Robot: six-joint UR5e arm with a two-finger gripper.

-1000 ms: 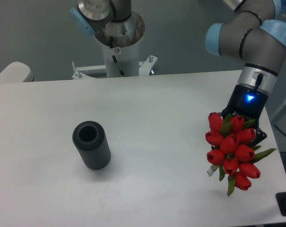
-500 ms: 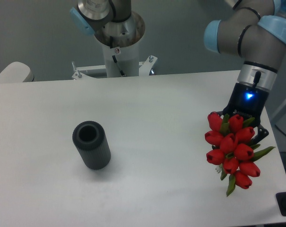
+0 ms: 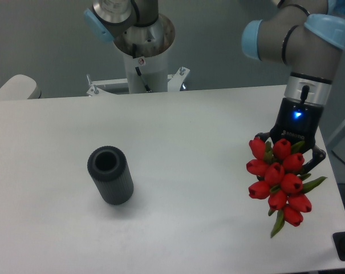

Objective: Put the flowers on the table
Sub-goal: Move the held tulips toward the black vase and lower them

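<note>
Flowers (image 3: 277, 180) at right of frame, gripped in our hand (image 3: 291, 149), hanging over the table (image 3: 189, 142). We judge the task mid-carry: lowering and release remain. Ribbed cylinder (image 3: 110, 174) stands far left.

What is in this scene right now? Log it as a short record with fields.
held item: bunch of red tulips, blooms toward the camera, stems hidden
tool: tool behind the bunch, fingers mostly hidden by blooms and leaves
tool light: blue indicator lit on the wrist
bunch location: over the right side of the white table; held clear of the surface
other object: dark ribbed cylinder, open top, standing left of centre
task status: tulips not yet released
</note>
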